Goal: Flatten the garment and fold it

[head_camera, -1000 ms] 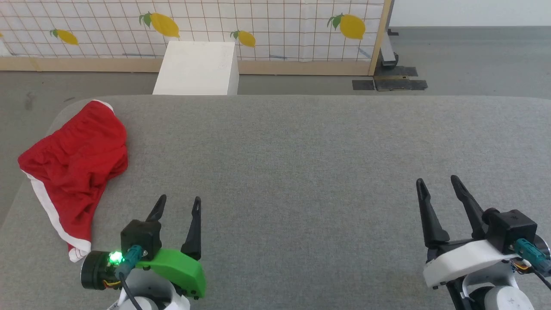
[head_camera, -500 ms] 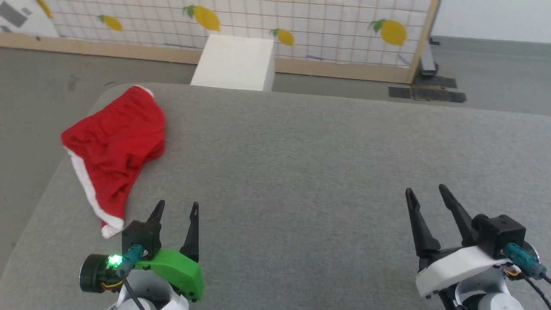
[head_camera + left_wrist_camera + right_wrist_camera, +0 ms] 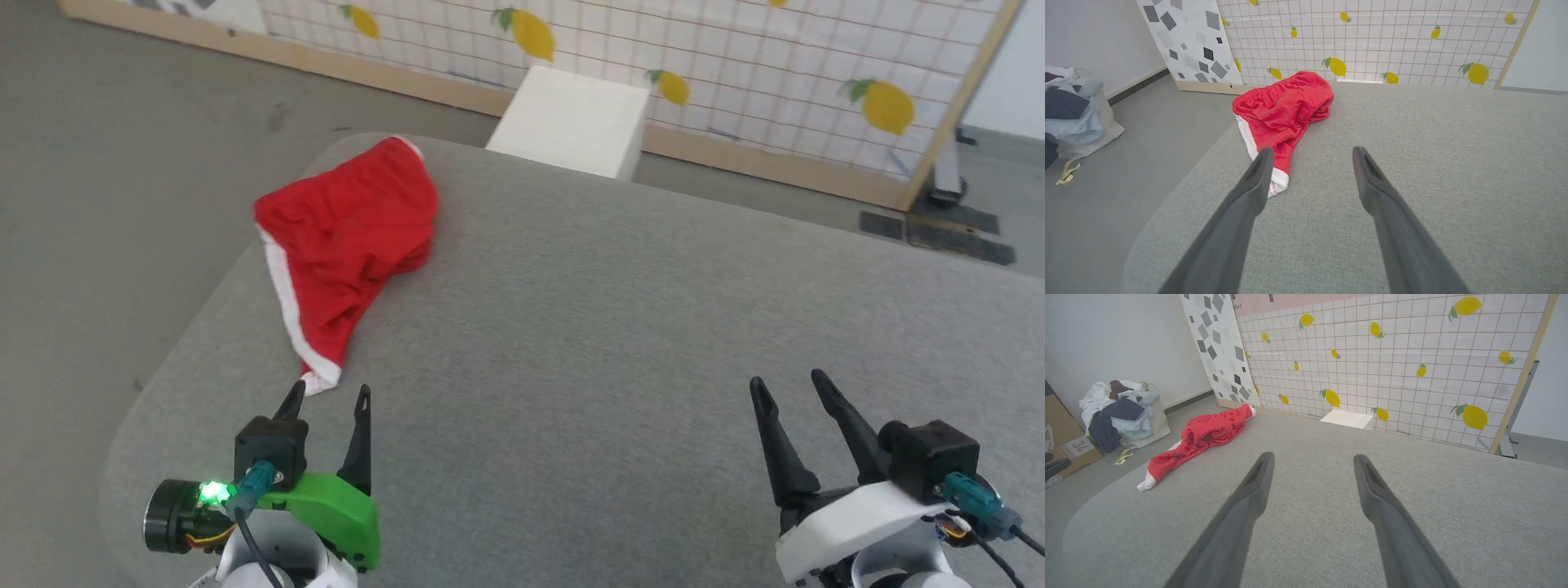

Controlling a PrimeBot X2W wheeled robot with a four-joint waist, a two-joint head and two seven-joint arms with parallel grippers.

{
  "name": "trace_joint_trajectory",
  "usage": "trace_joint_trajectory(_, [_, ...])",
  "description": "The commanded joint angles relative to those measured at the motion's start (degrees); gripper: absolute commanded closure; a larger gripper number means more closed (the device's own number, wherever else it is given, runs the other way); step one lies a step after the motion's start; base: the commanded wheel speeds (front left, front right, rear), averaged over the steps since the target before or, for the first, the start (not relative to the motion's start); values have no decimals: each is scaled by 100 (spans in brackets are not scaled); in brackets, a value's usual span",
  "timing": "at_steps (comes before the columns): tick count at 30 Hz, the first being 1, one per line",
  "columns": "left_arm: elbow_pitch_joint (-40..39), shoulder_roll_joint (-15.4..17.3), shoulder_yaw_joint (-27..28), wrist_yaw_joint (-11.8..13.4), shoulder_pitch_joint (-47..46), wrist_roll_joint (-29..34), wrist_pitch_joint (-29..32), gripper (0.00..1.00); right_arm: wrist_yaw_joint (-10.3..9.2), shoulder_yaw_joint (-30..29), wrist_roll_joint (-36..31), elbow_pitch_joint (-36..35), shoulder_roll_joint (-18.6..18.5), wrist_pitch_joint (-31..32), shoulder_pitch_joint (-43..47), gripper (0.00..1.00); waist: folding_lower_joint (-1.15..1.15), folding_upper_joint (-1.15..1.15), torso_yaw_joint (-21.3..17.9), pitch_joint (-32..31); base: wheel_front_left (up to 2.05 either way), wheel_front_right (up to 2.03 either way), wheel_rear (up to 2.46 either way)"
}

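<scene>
Camera swing, not cloth motion, is what you're seeing. Over the last second the head has turned toward the robot's left, so the whole scene has slid right in the head view. The garment (image 3: 347, 220) lies as it did, crumpled in a heap at the far-left corner of the bench (image 3: 620, 327), with one white-trimmed leg trailing back toward the robot. The tip of that leg now sits just beyond the left end effector (image 3: 331, 390), whose fingers are spread and grip nothing. In the left wrist view the trim shows right beside the finger on that view's left. Further right, the right end effector (image 3: 785, 380) is likewise spread and empty, well apart from the cloth. For the task, read this as lining up. Flattening hasn't begun, and your left arm looks best placed to take that near hem first.
</scene>
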Motion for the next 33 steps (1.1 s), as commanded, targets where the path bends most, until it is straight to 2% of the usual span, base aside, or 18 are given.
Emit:
trace_joint_trajectory(1, [5,39,-24,24,-90,33,13,0,-8,16,59,-30,10,11,91,0,0,0,321,-41,0,0,0])
trace_joint_trajectory(11, [20,26,-153,58,-142,62,5,0,-8,56,92,-115,12,54,197,0,0,0,697,2,0,0,0])
trace_joint_trajectory(19, [65,35,-218,84,-141,56,-20,0,-8,81,105,-159,13,79,260,0,0,0,839,7,0,0,0])
trace_joint_trajectory(26, [87,22,-201,94,-150,-65,48,0,-8,117,101,-182,13,113,257,0,0,0,835,29,0,0,0])
trace_joint_trajectory(33, [43,65,-193,32,-207,-210,248,0,-8,103,42,-283,4,163,205,0,0,0,653,231,0,0,0])
